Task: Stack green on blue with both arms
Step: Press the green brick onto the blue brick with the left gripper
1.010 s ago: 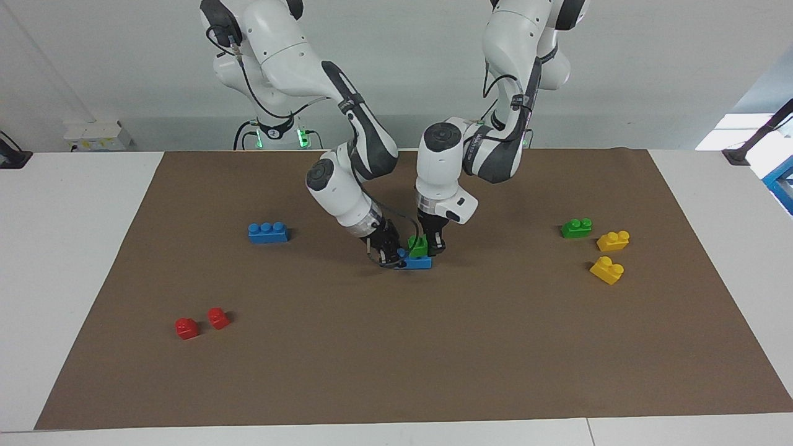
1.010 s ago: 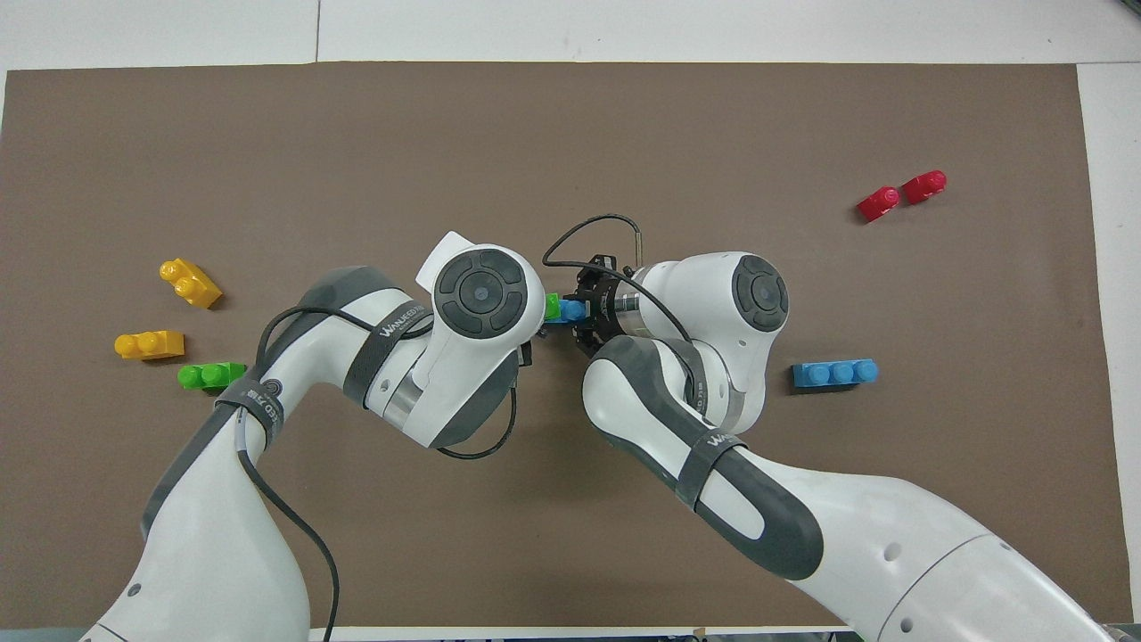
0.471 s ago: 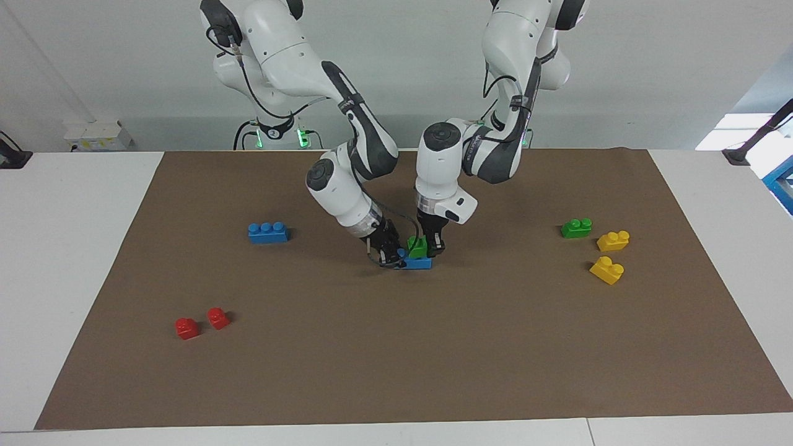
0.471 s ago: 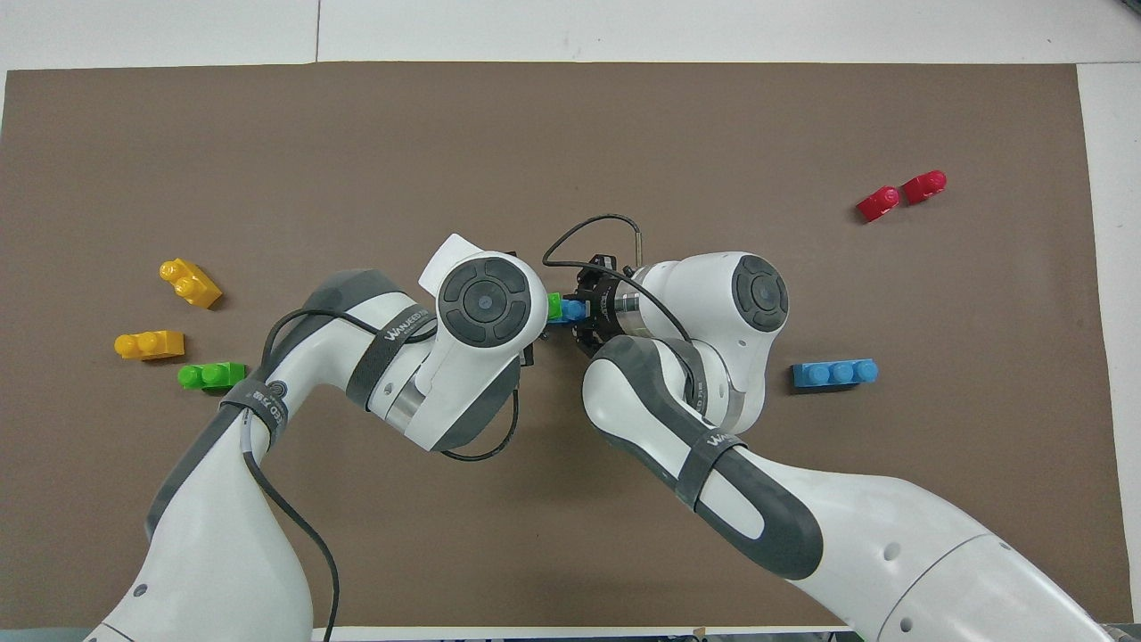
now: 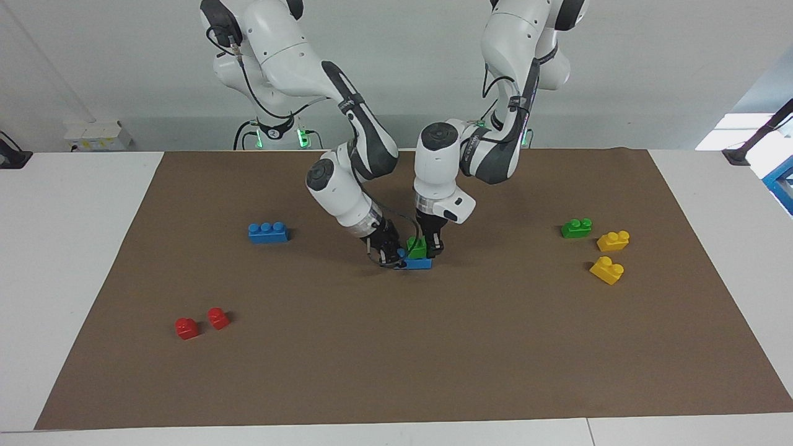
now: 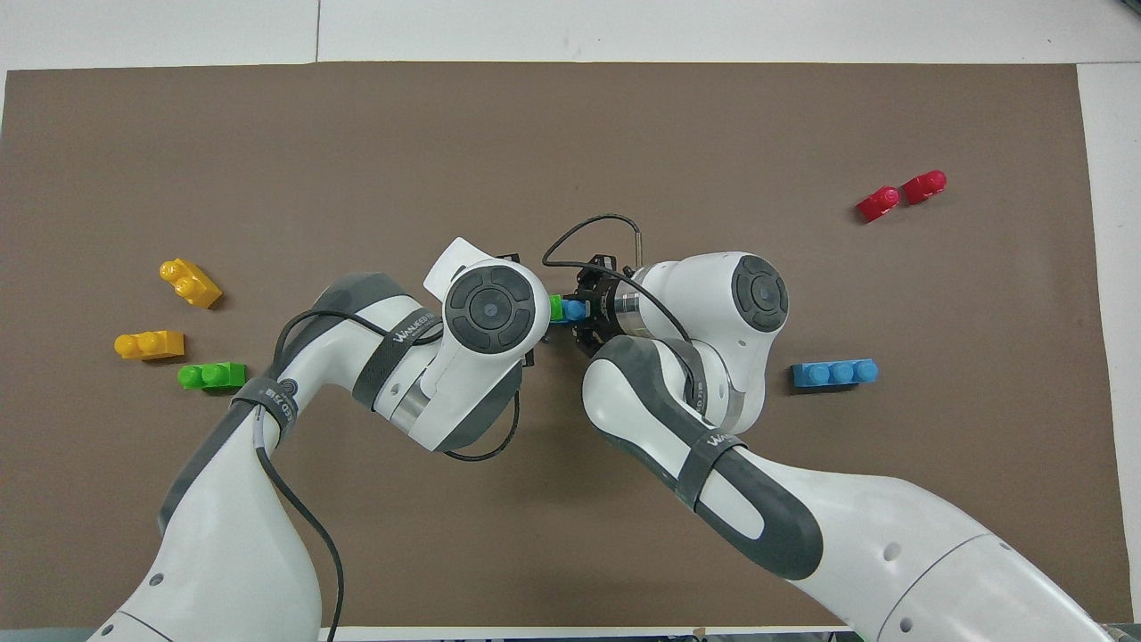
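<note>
Where the two arms meet at the middle of the brown mat point(image 5: 495, 347) in the facing view, the small bright green two-stud plastic brick point(image 5: 417, 248) sits on the long, low blue three-stud plastic brick point(image 5: 416, 262). The left gripper point(image 5: 432, 246) is clamped on the green brick from above. The right gripper point(image 5: 389, 254), tilted, is closed on the blue brick's end toward the right arm.

In the overhead view only slivers of the green brick point(image 6: 555, 308) and the blue brick point(image 6: 573, 309) show between the two wrists
</note>
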Robot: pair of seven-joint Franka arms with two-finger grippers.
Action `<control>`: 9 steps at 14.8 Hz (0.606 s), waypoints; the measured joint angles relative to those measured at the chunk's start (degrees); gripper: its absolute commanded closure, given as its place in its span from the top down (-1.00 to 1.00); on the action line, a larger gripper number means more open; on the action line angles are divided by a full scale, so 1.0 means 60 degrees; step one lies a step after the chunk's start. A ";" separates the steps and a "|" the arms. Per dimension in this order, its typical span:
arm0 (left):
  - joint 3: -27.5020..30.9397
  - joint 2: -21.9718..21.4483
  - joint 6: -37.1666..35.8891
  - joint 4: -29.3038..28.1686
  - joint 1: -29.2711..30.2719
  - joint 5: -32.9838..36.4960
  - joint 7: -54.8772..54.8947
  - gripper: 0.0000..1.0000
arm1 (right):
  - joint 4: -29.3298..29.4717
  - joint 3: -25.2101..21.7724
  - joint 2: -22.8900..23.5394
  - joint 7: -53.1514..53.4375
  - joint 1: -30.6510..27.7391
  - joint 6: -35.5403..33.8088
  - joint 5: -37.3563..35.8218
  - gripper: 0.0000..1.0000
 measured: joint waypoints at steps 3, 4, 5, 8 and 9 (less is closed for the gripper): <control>0.0004 0.0000 0.0066 -0.0035 0.0000 0.0041 0.0000 -0.42 | 0.0001 0.0000 0.0004 0.0000 0.0002 0.0010 0.0000 -1.00; 0.0000 0.0000 0.0067 -0.0036 -0.0001 0.0078 0.0000 0.99 | 0.0001 0.0001 0.0004 0.0000 0.0002 0.0010 0.0000 -1.00; -0.0009 0.0001 0.0067 -0.0038 -0.0001 0.0133 0.0000 1.00 | 0.0002 0.0001 0.0004 0.0000 0.0002 0.0011 0.0000 -1.00; 0.0095 0.0059 0.0066 -0.0101 0.0016 0.0280 0.0010 1.00 | 0.0000 0.0000 0.0002 0.0000 -0.0001 0.0010 0.0000 -1.00; 0.0123 0.0056 0.0051 -0.0105 0.0022 0.0312 0.0051 1.00 | 0.0000 0.0000 0.0002 0.0000 -0.0001 0.0010 0.0000 -1.00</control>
